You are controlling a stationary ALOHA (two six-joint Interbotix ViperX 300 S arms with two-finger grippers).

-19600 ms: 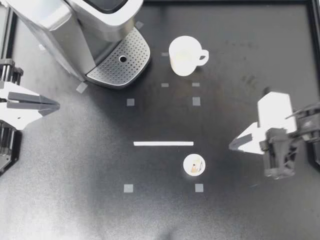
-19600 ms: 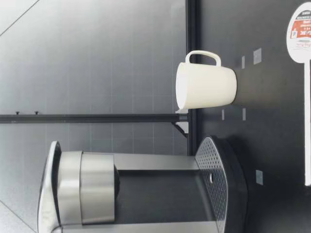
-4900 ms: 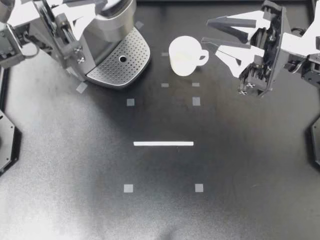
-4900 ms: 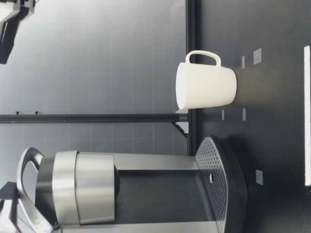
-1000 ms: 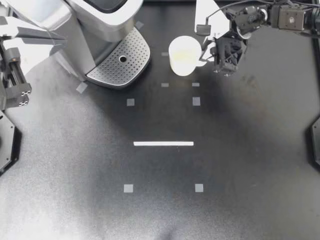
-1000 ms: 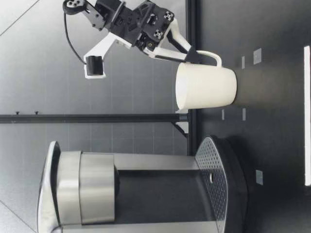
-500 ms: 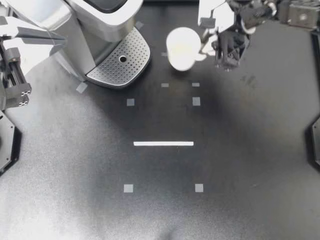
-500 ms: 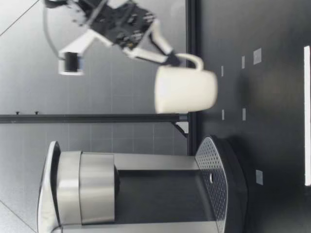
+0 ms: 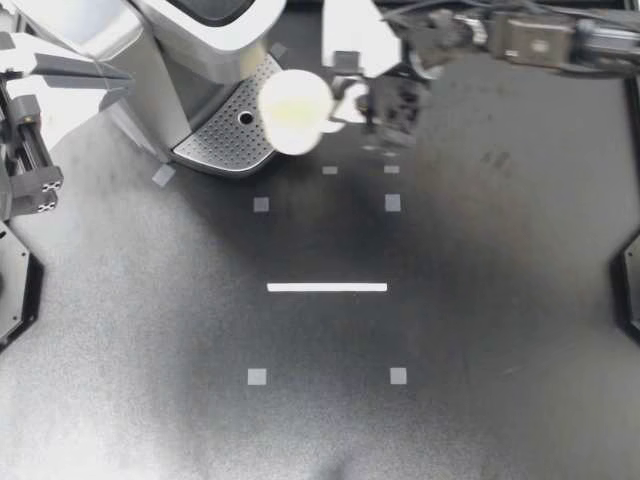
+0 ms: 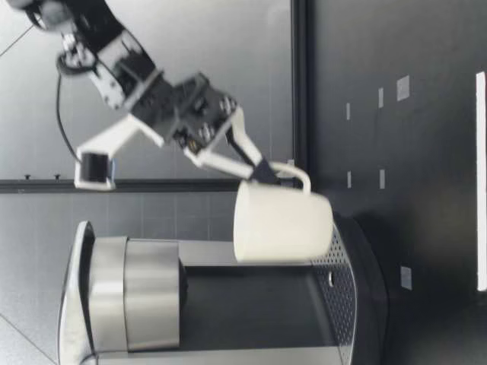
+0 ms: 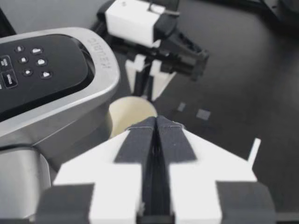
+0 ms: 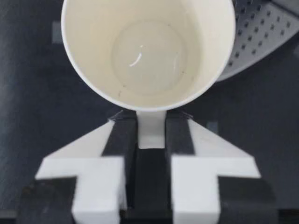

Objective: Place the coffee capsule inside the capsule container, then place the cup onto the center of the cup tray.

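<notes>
Left gripper [image 9: 120, 72]: fingers pressed together, nothing between them, parked beside the coffee machine [image 9: 200, 50]. Cup [image 9: 293, 112]: held in the air over the rim of the perforated cup tray [image 9: 225, 140], clear of it and not yet centred. Its long axis is vertical and its mouth faces up. The handle points toward the right gripper [image 9: 342, 108], whose fingers clamp it. Judged rigid, smooth, breakable, empty and light. Held by the handle alone, it may pivot.
</notes>
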